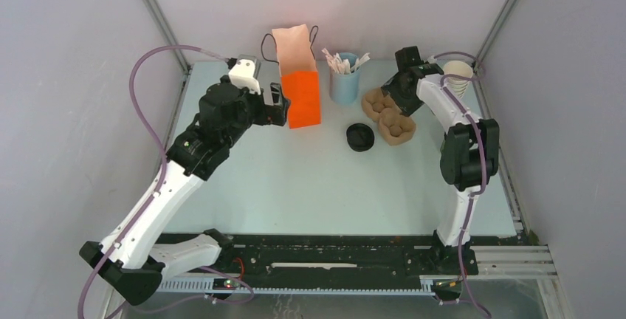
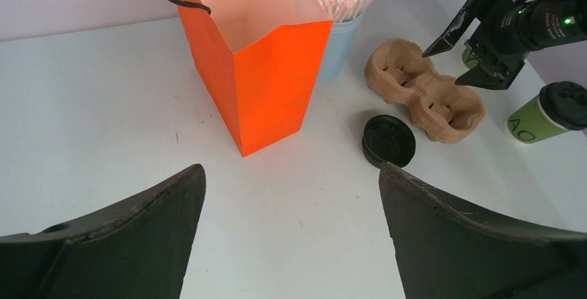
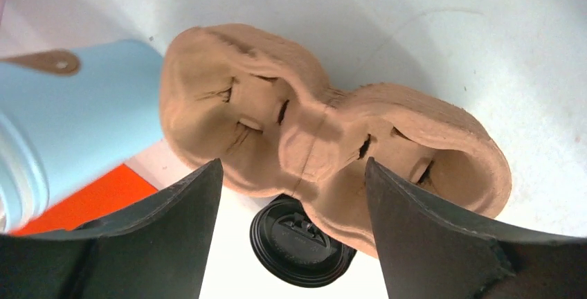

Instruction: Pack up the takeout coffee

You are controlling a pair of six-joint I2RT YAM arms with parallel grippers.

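Pale tabletop [image 1: 310, 186] runs from your arm bases up to the clutter at the back. Nearest lies a loose black lid [image 1: 359, 136], just short of the moulded-pulp carrier [image 3: 325, 126]; leave it alone. Your right gripper [image 3: 292, 167] hangs above the carrier's waist, jaws wide apart and holding nothing. The left gripper [image 2: 291, 171] is likewise spread and empty, facing the orange bag [image 2: 263, 70]. The takeout coffee [image 2: 550, 112] sits to the right of the carrier, apart from it, beside your right arm and hidden from the top camera. By the look of it, the pickup is not yet begun. Close on the green wall below the lid, keep the cup upright, and lower it squarely into one hollow. Farther back, steer clear of the blue stick-holder [image 1: 344, 75].
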